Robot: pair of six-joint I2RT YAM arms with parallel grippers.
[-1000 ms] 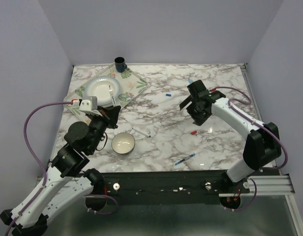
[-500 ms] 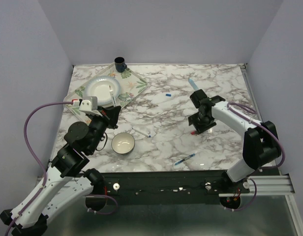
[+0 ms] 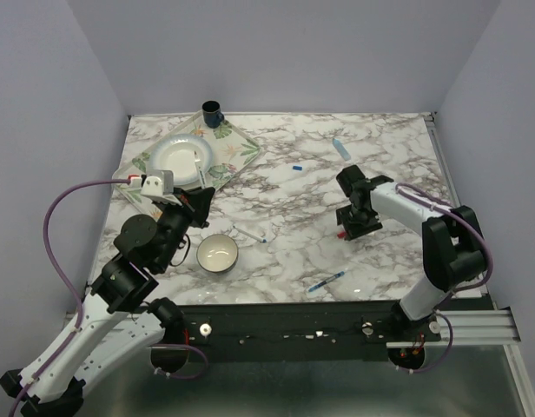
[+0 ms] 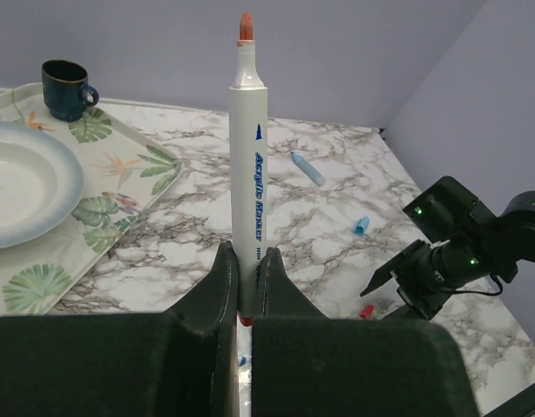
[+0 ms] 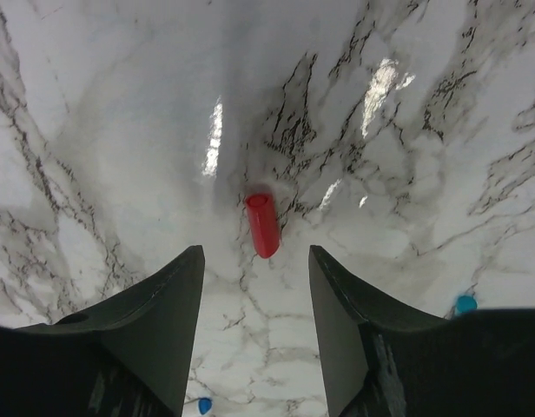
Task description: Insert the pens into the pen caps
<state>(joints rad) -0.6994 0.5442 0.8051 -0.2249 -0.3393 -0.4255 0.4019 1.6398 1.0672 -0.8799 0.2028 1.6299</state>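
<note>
Got a red-tipped white acrylic marker [image 4: 248, 156] pinched upright in the left tool [image 4: 244, 287]. Red cap [image 5: 262, 224] lying flat on the marble surface [image 5: 120, 130], framed by the right tool [image 5: 254, 252], jaws spread, touching neither.

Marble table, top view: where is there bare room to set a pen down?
Bare: the far right corner beyond the light blue pen; the centre between the white pen and the red cap. Crowded: the left, with tray, bowl and left arm.

Blue "Acrylic Marker" lettering on white pen [image 4: 248, 174]
</note>
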